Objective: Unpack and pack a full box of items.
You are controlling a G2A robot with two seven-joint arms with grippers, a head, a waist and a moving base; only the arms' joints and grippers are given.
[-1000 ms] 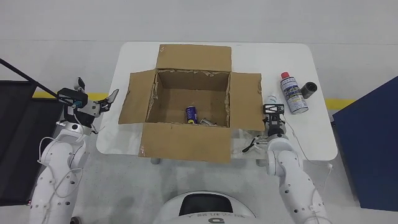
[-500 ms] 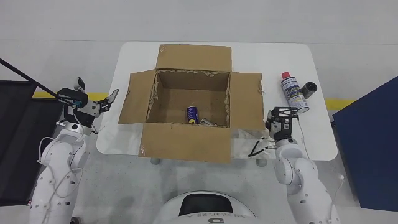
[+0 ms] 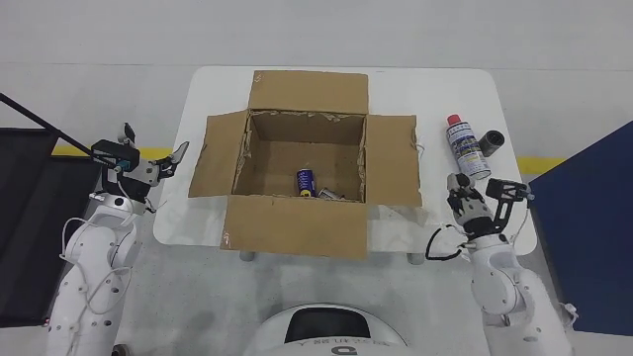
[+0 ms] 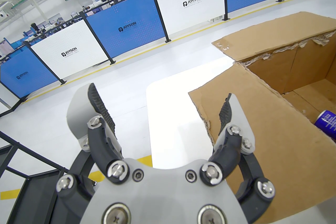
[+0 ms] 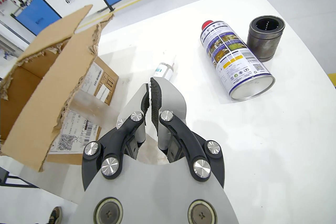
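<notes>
An open cardboard box (image 3: pixel 307 163) stands in the middle of the white table (image 3: pixel 445 89), flaps spread. A blue can (image 3: pixel 304 180) and a small metallic item (image 3: pixel 331 196) lie on its floor; the blue can (image 4: pixel 326 121) also shows in the left wrist view. Right of the box lie a white spray can (image 3: pixel 465 146) with a red cap and a dark metal cylinder (image 3: pixel 492 141). My right gripper (image 5: pixel 151 83) is shut and holds nothing; a small white tube (image 5: pixel 166 69) lies just beyond its tips. My left gripper (image 4: pixel 162 101) hangs open off the table's left edge.
The box's right flap (image 5: pixel 52 72) overhangs the table beside my right gripper (image 3: pixel 458 186). A black frame (image 3: pixel 25 218) stands on the floor to the left and a blue panel (image 3: pixel 593 227) to the right. Bare tabletop lies at the front right corner.
My right arm has swung to the right, away from the box's front right flap toward the table's front right corner. The left arm has kept still.
</notes>
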